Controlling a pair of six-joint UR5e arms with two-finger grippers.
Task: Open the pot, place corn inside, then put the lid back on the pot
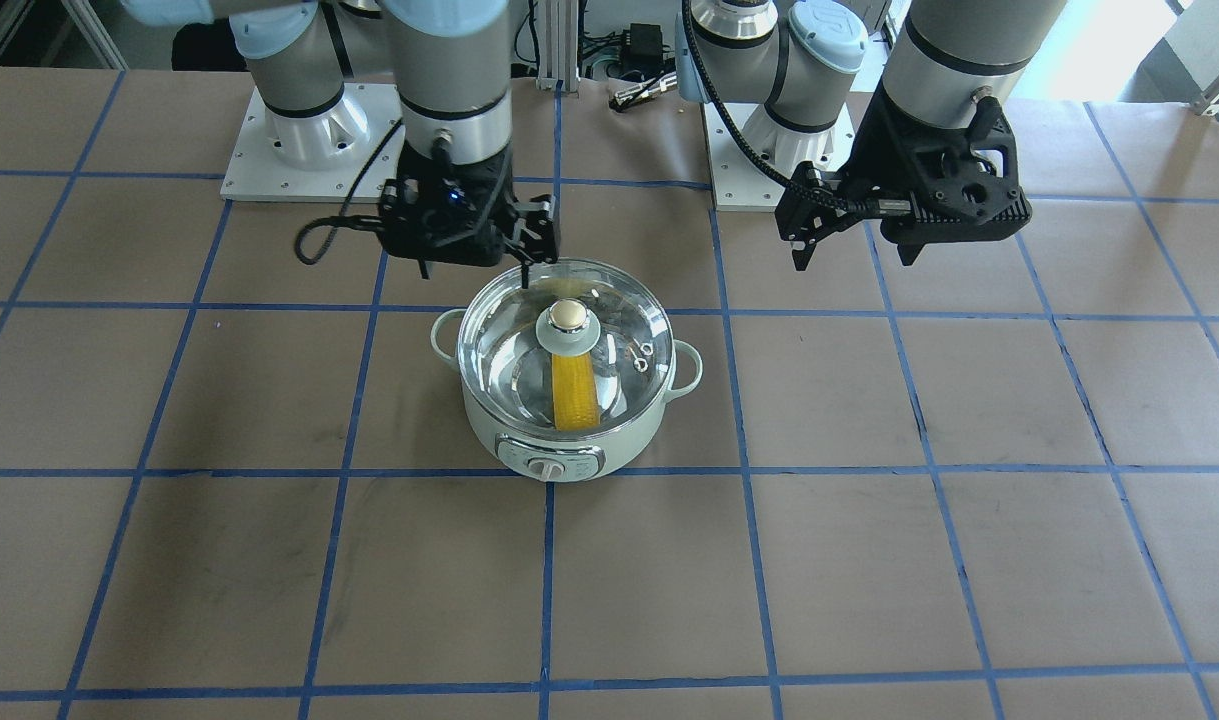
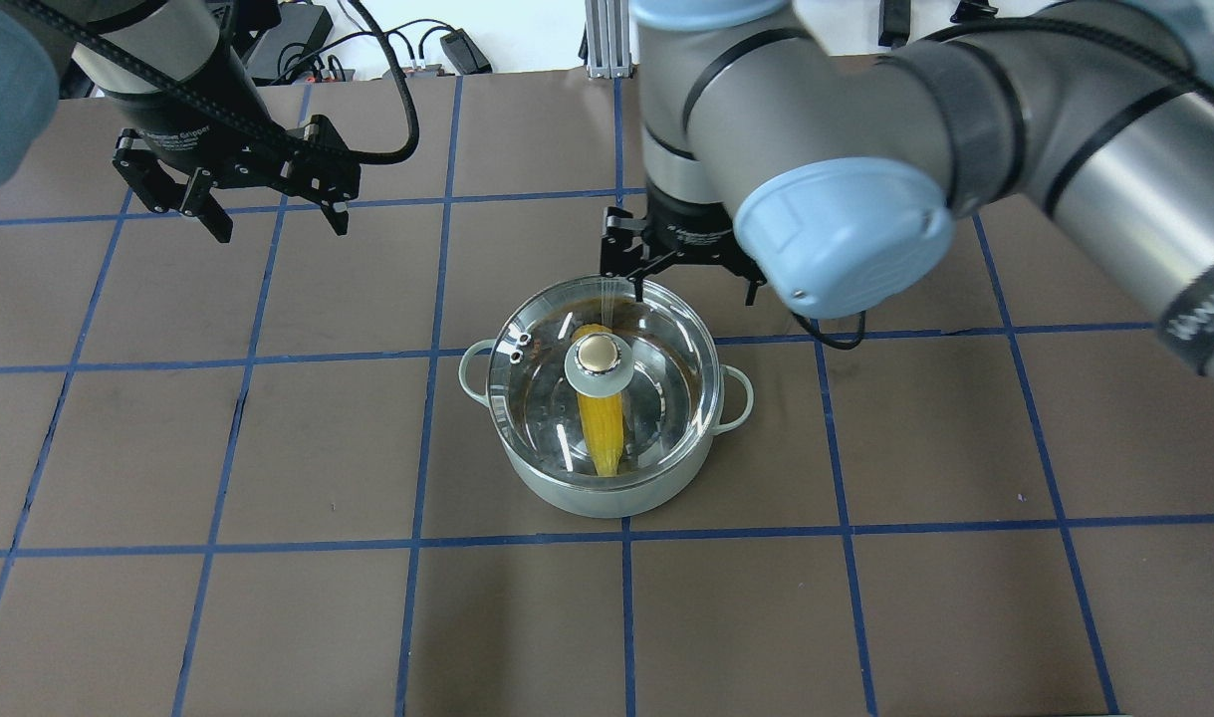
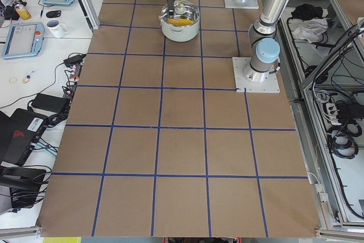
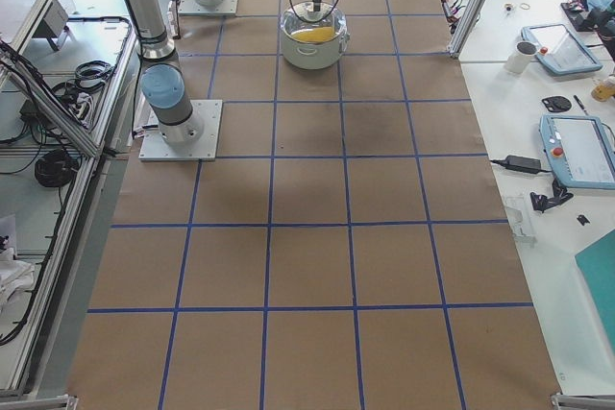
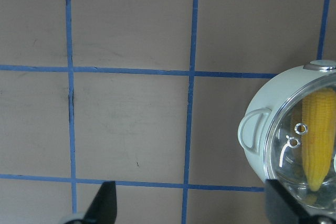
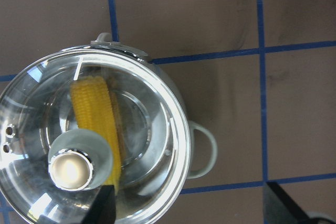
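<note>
The pale mint-green pot (image 1: 569, 440) stands near the table's middle. The clear glass lid (image 1: 499, 350) sits on it, with its beige knob (image 1: 567, 315) up. The yellow corn (image 1: 574, 395) lies inside under the glass and also shows in the overhead view (image 2: 603, 428). My right gripper (image 2: 698, 294) is open and empty. It hovers over the pot's rim on the robot's side, apart from the knob (image 6: 69, 169). My left gripper (image 2: 281, 231) is open and empty, well off to the pot's side. Its wrist view shows the pot's handle (image 5: 251, 132) and the corn (image 5: 317, 140).
Brown table surface with a blue tape grid (image 2: 427, 448) lies all round the pot. The arm bases stand on white plates (image 1: 309, 160) at the robot's side. Operators' desks with tablets and cables (image 3: 34, 32) line the table's side opposite the robot.
</note>
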